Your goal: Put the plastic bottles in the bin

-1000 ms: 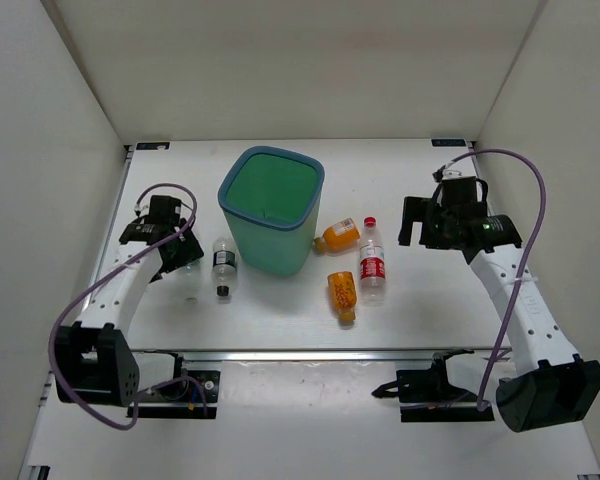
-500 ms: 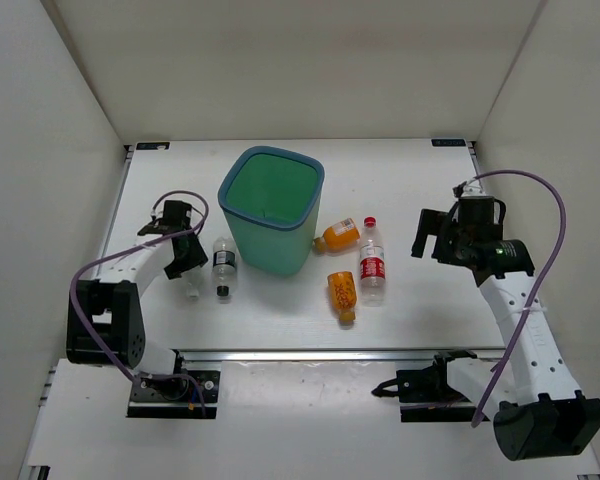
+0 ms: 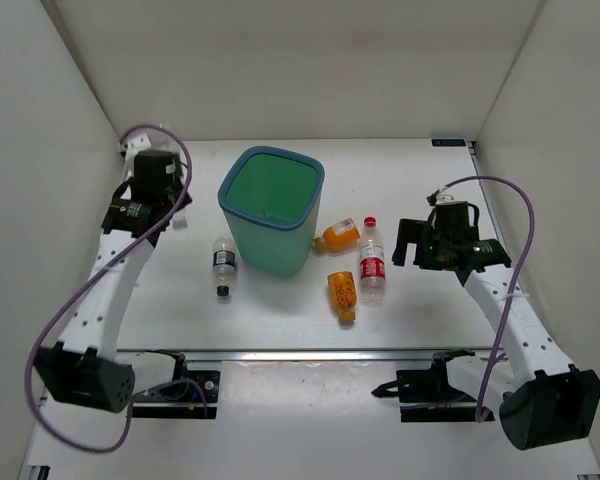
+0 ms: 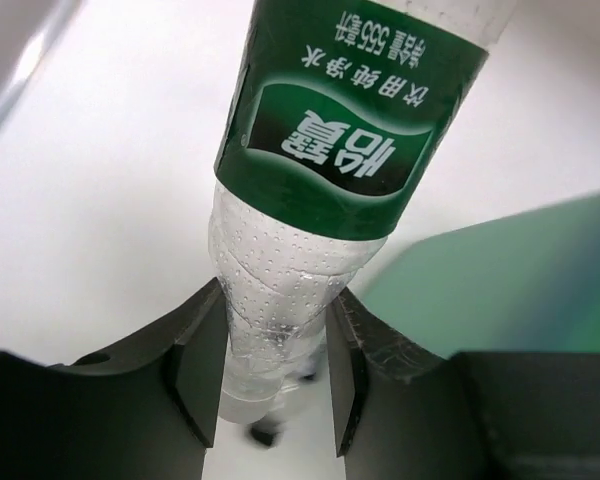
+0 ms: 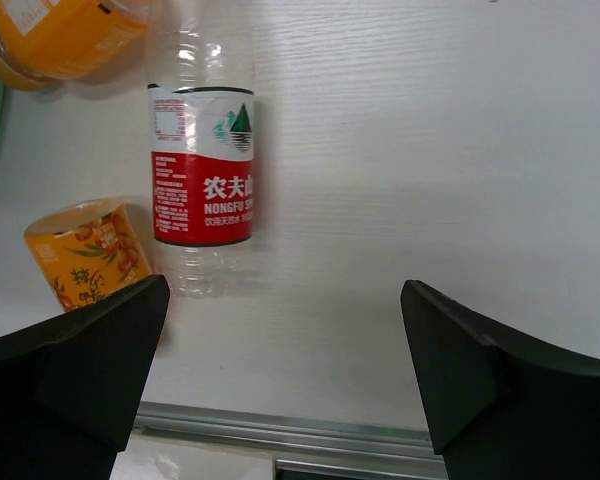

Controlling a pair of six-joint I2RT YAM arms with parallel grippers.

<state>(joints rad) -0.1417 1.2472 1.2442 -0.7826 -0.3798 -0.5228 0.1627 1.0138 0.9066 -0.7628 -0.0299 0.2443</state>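
Left of the bin (image 3: 242, 225), the left gripper (image 4: 271, 385) pinches a green-labelled bottle (image 4: 345, 130) by its slick taper, so it may slip short of the rim, while the right gripper (image 5: 280, 345) gapes.

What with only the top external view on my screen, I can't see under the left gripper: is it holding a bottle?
Observer: Yes. The left wrist view shows the left gripper shut on a clear bottle with a green label.
Operator: Where on the bottle does it grip?
Observer: On the bare tapered end, just clear of the label.
Operator: And is the right gripper holding anything?
Observer: No. In the right wrist view the right gripper is open with nothing between its jaws, and the red-labelled bottle lies just ahead of it.
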